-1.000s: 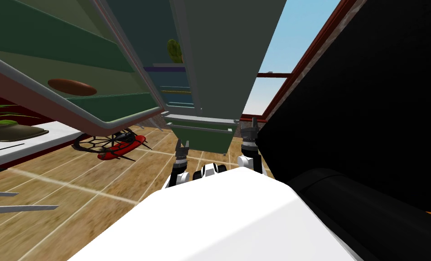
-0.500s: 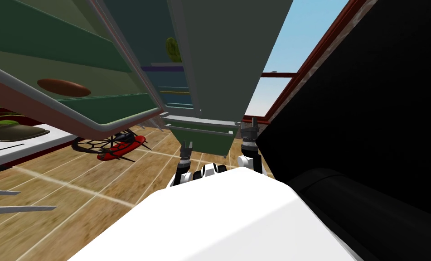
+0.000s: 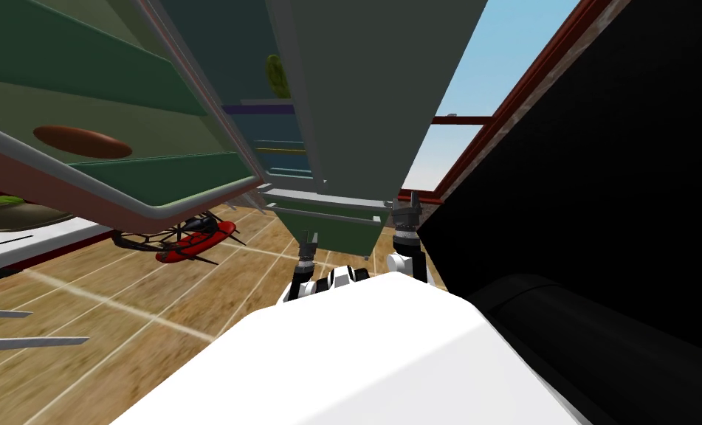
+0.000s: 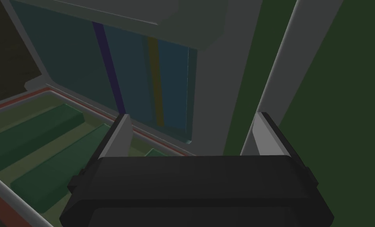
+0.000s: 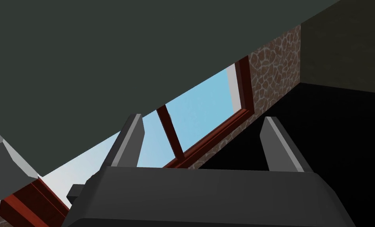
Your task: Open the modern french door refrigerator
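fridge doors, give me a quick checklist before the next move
1. left door swung wide, inner shelves facing out: ok
2. right door opened: cannot tell from its dark grey panel
3. left gripper open, holding nothing: ok
4. right gripper open, holding nothing: ok
5. right gripper in contact with the right door: cannot tell, it sits just under the panel's edge
6. red and black object on the floor under the left door, apart from both arms: ok
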You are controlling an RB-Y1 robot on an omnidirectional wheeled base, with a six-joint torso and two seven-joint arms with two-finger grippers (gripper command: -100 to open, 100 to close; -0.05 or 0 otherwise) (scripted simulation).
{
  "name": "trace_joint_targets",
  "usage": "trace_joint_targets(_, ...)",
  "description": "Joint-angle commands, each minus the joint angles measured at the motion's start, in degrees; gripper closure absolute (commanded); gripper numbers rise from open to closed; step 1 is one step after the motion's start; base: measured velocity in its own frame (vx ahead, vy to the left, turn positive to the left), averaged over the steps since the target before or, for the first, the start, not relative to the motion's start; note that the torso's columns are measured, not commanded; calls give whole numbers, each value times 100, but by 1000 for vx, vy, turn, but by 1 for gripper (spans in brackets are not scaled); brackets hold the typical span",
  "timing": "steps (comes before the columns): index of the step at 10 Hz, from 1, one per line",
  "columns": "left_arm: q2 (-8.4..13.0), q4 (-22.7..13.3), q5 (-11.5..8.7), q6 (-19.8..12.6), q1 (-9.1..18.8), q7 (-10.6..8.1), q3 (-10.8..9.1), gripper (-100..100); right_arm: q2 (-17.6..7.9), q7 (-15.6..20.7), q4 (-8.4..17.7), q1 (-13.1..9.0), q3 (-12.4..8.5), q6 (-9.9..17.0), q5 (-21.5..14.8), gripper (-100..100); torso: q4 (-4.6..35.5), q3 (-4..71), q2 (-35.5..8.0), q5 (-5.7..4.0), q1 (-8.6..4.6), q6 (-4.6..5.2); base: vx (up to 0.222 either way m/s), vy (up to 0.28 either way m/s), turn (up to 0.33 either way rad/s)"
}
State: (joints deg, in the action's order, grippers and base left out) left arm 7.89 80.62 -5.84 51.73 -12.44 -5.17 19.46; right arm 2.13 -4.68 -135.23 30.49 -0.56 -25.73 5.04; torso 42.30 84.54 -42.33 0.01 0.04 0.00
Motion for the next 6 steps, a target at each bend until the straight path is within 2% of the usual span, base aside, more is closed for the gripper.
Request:
trace_joint_targets(1,-53,-477,-7,263,183,29,183,-100,0,0,0,1,0,0,0,0,-3,6,12,0,-4,0,110,-55,52)
trace_joint_targets(4,-95,-1012,-13,502,361,59,351,-100,0,0,0,1,0,0,0,0,-2,3,3,-2,-7,1,110,-67,35)
trace_joint_targets(5,-95,-1051,-13,502,361,59,351,-100,0,0,0,1,0,0,0,0,1,-2,-1,-2,-7,0,71,-43,22)
trace_joint_targets(6,-109,-1290,-16,618,448,73,432,-100,0,0,0,0,0,0,0,0,3,-6,-10,1,6,0,63,-29,40)
